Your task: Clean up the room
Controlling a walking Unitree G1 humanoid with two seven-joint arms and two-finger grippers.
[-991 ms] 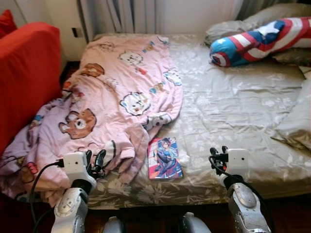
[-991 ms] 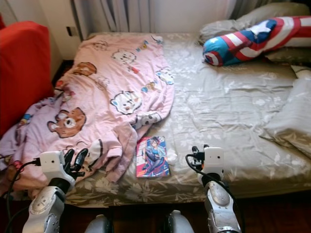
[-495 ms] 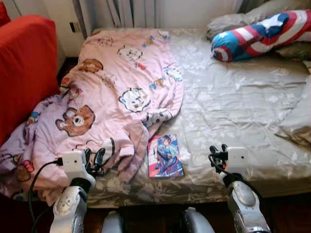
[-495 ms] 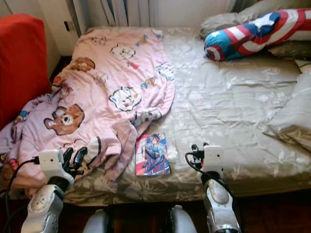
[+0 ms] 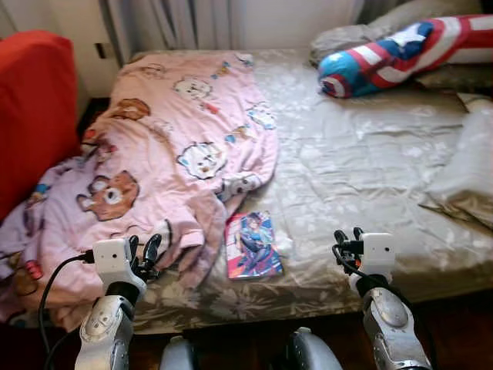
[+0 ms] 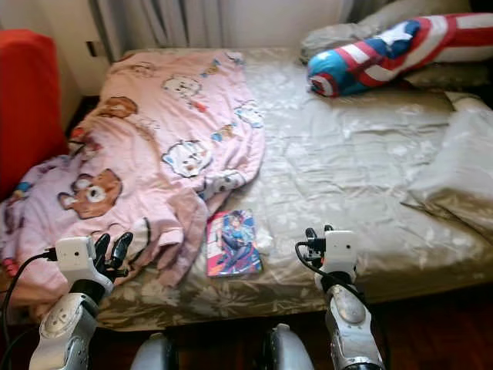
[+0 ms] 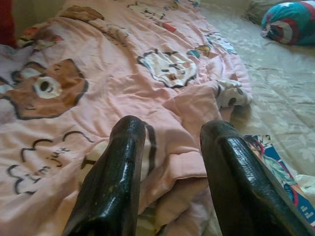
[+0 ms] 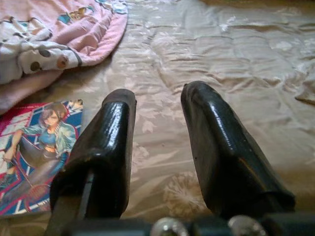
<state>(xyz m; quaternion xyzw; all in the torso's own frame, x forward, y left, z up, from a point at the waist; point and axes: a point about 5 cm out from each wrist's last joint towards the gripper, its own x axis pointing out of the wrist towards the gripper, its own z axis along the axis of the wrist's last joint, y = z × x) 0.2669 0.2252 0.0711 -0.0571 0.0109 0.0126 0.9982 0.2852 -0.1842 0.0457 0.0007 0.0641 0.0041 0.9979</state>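
Since a second ago our view has swung a little toward our right, so the red chair (image 5: 35, 116) shows less and the whole bed (image 5: 370, 162) sits further left in the frame, while both our arms stay raised at the near edge of the mattress and nothing on the bed has shifted. Nearest us, our left gripper (image 5: 143, 253) hangs over the rumpled near end of the pink blanket (image 5: 177, 146), its two black fingers (image 7: 115, 182) spread apart with nothing between them. Our right gripper (image 5: 348, 239) hovers over bare sheet at the bed's near edge, its fingers (image 8: 106, 147) also parted and empty. Between the two grippers, roughly midway, the comic book (image 5: 252, 244) lies flat on the sheet, cover up, just beside the blanket's loose fold. Beyond it the blanket, printed with bears and cats, spreads up the bed's left half and spills off its left side toward the chair. Far off by the pillows (image 5: 347, 38) rests a red, white and blue striped cushion (image 5: 400, 54).
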